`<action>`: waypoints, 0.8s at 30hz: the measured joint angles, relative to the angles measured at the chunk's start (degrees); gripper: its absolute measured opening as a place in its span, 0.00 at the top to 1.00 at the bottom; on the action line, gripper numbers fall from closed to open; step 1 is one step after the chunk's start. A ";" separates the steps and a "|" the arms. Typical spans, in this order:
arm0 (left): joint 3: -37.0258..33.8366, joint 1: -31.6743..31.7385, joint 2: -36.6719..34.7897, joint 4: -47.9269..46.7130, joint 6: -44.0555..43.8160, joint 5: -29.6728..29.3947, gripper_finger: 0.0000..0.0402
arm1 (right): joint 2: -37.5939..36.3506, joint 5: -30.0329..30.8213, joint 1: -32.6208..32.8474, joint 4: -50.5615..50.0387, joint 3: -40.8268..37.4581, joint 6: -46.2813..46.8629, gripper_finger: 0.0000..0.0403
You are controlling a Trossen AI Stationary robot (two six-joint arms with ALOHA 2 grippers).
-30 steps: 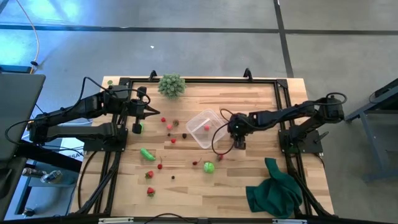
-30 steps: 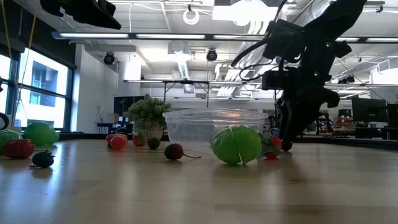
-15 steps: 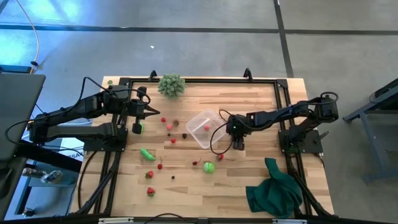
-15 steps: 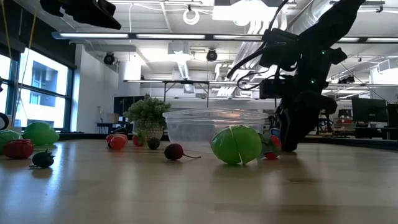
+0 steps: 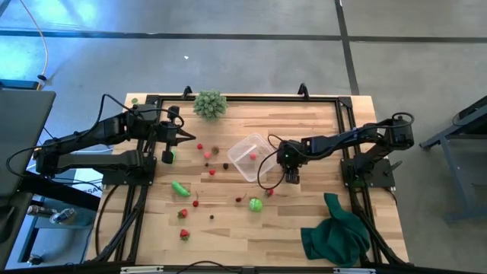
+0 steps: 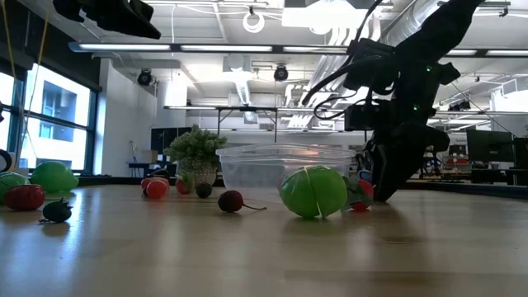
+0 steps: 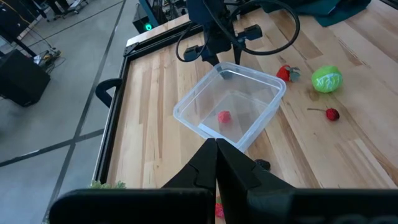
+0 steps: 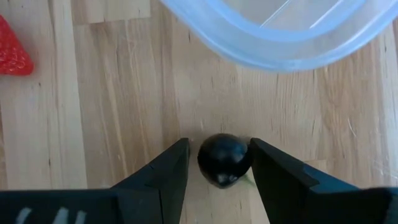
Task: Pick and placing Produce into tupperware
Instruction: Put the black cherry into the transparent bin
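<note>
Right tool (image 8: 219, 163) astride glossy round dark berry (image 8: 222, 159)

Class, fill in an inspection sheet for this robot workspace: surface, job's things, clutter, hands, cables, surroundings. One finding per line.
Surface: wooden table, black frame.
Job's things: clear tupperware holds one red piece; strawberry, green ball and other produce lie scattered.
Clutter: green cloth, pale bushy clump.
Hands: right hand open astride a dark round piece beside the tupperware; left hand shut, waiting at the table's left edge.
Cables: black loop on right arm.
Surroundings: grey floor; nobody seen.
</note>
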 joint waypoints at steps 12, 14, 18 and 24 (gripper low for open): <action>0.00 0.01 0.01 0.01 0.01 0.01 1.00 | 0.04 -0.25 0.00 -1.18 -0.07 0.49 0.69; 0.00 0.00 0.00 0.01 0.00 0.00 1.00 | 0.06 -0.26 0.00 -1.20 -0.07 0.57 0.70; 0.00 -0.01 -0.01 0.01 0.00 -0.01 1.00 | 0.07 -0.26 0.00 -1.22 -0.11 0.62 0.72; 0.00 0.00 0.00 0.01 -0.01 0.00 1.00 | 0.07 -0.25 0.01 -1.25 -0.13 2.01 0.73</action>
